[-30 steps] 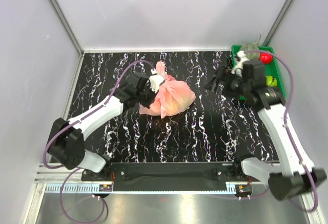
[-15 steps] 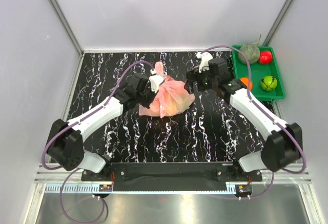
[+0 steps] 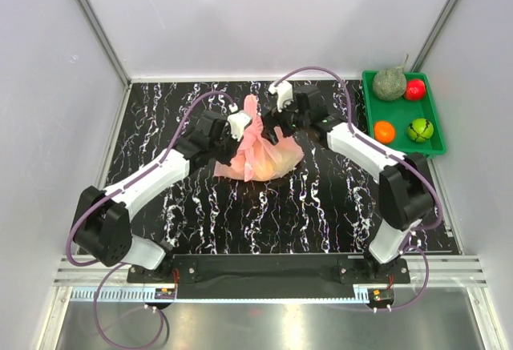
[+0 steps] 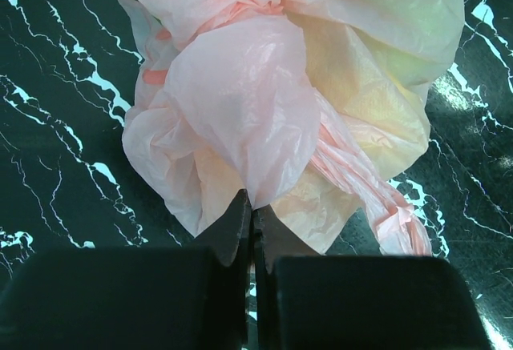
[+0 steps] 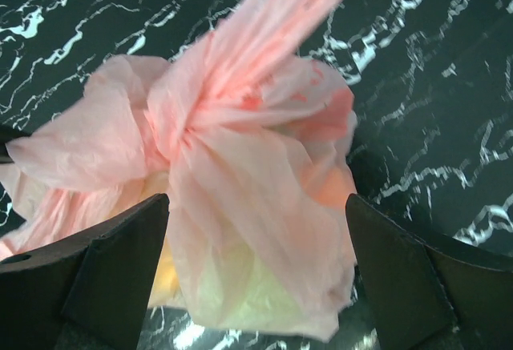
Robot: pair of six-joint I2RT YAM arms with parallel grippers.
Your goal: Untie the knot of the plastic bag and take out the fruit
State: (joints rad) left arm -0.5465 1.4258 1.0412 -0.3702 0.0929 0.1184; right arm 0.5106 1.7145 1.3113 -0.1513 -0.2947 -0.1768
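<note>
Plastic bag (image 3: 260,154): pink, thin, crinkly, the largest soft item. Lies on black marbled table (image 3: 321,214) about mid-surface, a bit toward far edge and left of centre. Still tied.

L gripper (image 4: 253,206): fingers pressed together, pinching a fold of bag film on the bag's left side. Serves as anchor.

R gripper (image 5: 256,202): fingers spread wide, one each side of the bag top, knot between them. Contact w/ film: cannot tell.

Fruit (image 4: 401,38): inside bag, yellow-green shapes showing through film; count unclear.

Knot (image 5: 192,126): twisted bunch on top of bag, one tail (image 3: 251,106) sticking out toward far edge, another lying flat.

Step, as judged: R lining up to grip at knot while L holds.
- Close R on a tail right beside the knot, not on the bag body or fruit.
- Pull along the tail, away from L's pinch; keep L firm so the bag doesn't lift.
- Film prob. tears if yanked; go slow.

Surroundings:
- Green tray (image 3: 434,148), far-right corner, well apart from bag.
- Netted melon (image 3: 390,83), tray's far end.
- Orange fruit (image 3: 385,131), green fruit (image 3: 418,130), red fruit (image 3: 414,89) in the tray.

Obstructions: none on the table near the bag; only the slack film bunched round the knot hinders a clean grip.
</note>
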